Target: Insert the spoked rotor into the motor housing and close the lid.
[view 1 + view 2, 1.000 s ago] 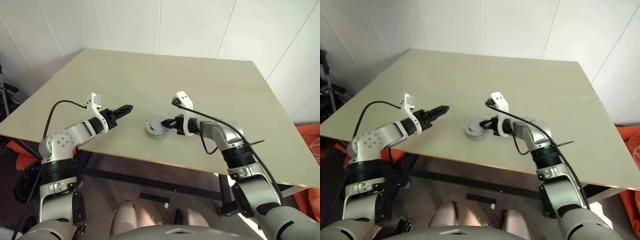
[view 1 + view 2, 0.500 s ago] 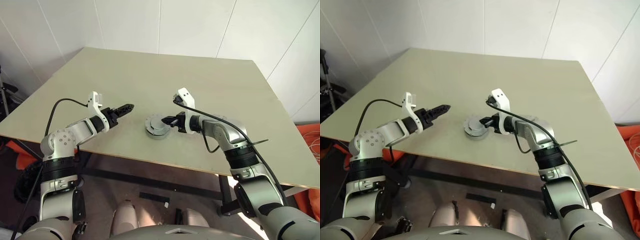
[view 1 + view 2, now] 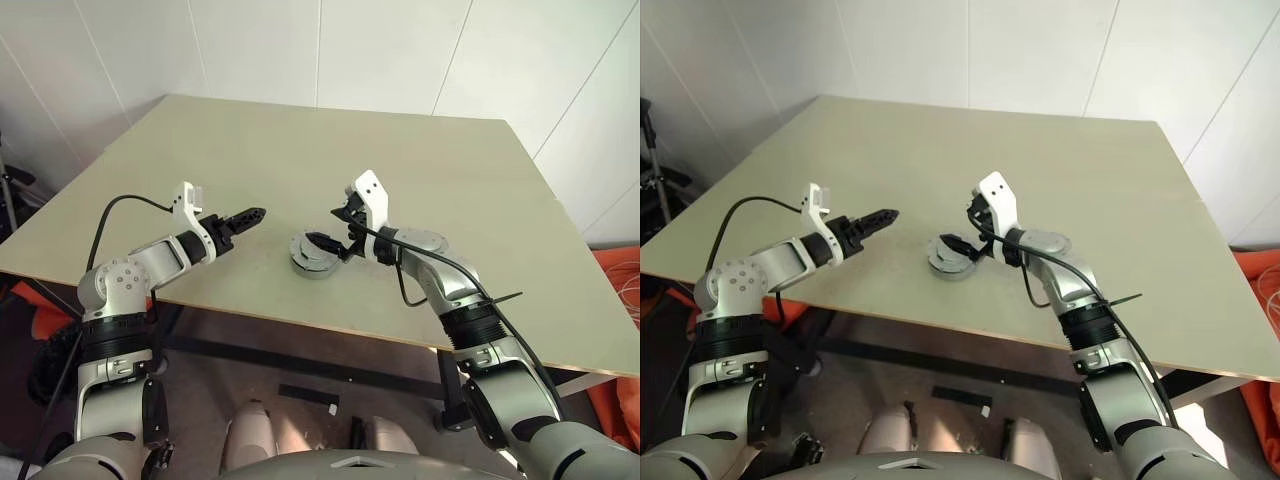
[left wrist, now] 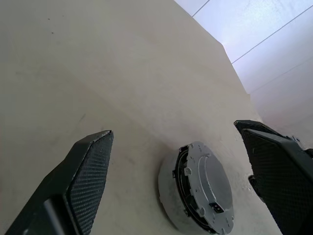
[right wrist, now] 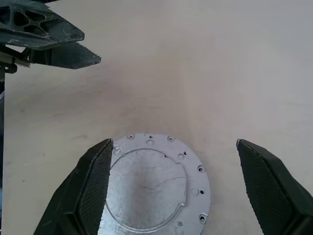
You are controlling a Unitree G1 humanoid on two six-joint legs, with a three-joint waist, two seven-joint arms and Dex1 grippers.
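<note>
The motor housing stands on the table near its front edge. On top of it lies the lid, plain face up; a dark gap shows along one side of the rim in the left wrist view. The spoked rotor is hidden. My right gripper hovers at the housing's right side, open, its fingers wide on either side of the lid and holding nothing. Left of the housing and apart from it, my left gripper is open and points toward it, with nothing between its fingers.
The beige table carries nothing else. Its front edge runs just below the housing. White wall panels rise behind it, and orange material lies on the floor at the far right.
My right gripper has opened and let go of the lid, which now rests on the housing. Its wrist has rolled and lifted slightly. The left arm has not moved.
</note>
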